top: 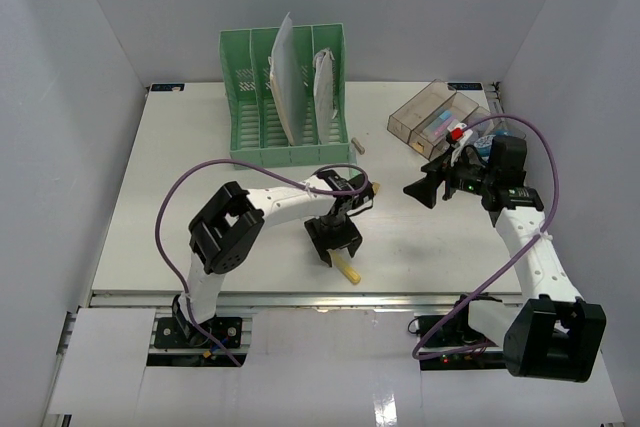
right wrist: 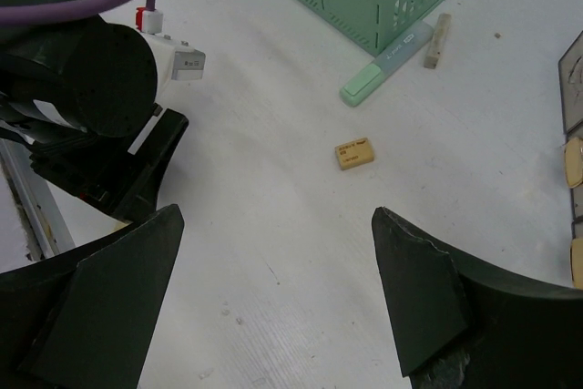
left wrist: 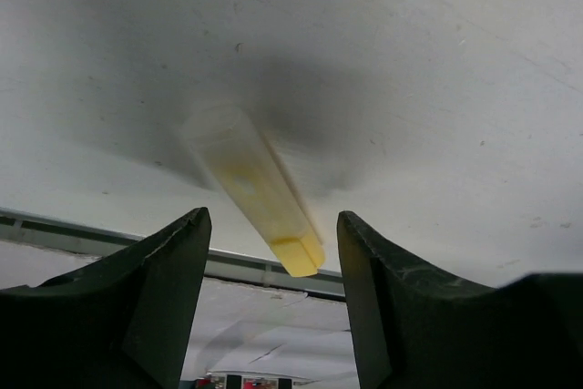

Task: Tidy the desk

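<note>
The desk [top: 200,167] is a wide white tabletop. A yellow highlighter [top: 350,272] lies near its front edge. My left gripper [top: 338,250] hangs just above that pen, fingers pointing down. In the left wrist view the yellow highlighter [left wrist: 260,193] runs slantwise, its near end between the two dark fingers of my left gripper [left wrist: 273,216]. The jaws stand apart and do not touch it. My right gripper [top: 420,190] hovers open over the middle right of the desk. In its own view my right gripper [right wrist: 275,214] has only bare tabletop between the fingers.
A green file rack [top: 285,97] with papers stands at the back. A clear brown tray [top: 440,117] sits at the back right. A small tan eraser [right wrist: 353,153], a green highlighter [right wrist: 387,66] and a short grey stick [right wrist: 440,40] lie near the rack.
</note>
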You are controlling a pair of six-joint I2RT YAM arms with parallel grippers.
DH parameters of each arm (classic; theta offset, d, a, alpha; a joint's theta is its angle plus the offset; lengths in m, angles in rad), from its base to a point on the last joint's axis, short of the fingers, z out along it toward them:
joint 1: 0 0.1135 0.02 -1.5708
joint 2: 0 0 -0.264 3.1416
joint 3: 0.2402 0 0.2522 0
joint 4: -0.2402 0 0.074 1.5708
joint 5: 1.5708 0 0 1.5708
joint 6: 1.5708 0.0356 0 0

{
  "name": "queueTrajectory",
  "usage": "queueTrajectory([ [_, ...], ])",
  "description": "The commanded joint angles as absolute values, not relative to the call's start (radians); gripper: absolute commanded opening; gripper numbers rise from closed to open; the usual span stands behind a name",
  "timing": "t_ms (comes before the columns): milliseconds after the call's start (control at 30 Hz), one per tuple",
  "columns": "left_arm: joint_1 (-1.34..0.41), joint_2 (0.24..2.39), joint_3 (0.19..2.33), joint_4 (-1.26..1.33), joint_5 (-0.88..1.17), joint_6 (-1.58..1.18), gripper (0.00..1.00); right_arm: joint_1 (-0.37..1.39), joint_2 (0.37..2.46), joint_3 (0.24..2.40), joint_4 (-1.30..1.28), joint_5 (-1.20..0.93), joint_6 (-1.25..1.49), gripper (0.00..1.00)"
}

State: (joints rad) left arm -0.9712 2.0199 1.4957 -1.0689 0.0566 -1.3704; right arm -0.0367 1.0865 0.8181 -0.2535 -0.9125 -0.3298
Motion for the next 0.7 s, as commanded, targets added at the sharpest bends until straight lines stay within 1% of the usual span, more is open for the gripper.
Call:
queueTrajectory([
  [0, -0.985, 2.032, 1.525, -1.089, 0.075, -1.429, 0.67, -0.047, 1.044, 0.812, -0.229, -0.945, -0.342, 0.9],
  [233, -0.994, 2.052, 1.519, -1.021, 0.061, -1.409, 0.63, -0.052, 1.014, 0.791, -0.23, -0.956, -0.344, 0.9],
  [400, -0.999, 2.036, 1.479, -0.951, 0.045, -1.371, 0.44, -0.054, 1.01, 0.777, -0.228, -0.973, -0.351, 0.9],
  [467, -1.002, 2.017, 1.443, -0.916, 0.04, -1.353, 0.38, -0.054, 1.014, 0.772, -0.229, -0.988, -0.355, 0.9],
  [500, -1.002, 2.01, 1.432, -0.896, 0.036, -1.346, 0.38, -0.054, 1.015, 0.77, -0.23, -1.006, -0.359, 0.9],
  [633, -1.002, 1.96, 1.371, -0.823, 0.016, -1.268, 0.22, -0.054, 1.028, 0.756, -0.236, -1.083, -0.368, 0.9],
  [667, -1.002, 1.944, 1.357, -0.792, 0.015, -1.246, 0.19, -0.054, 1.035, 0.752, -0.24, -1.104, -0.37, 0.9],
])
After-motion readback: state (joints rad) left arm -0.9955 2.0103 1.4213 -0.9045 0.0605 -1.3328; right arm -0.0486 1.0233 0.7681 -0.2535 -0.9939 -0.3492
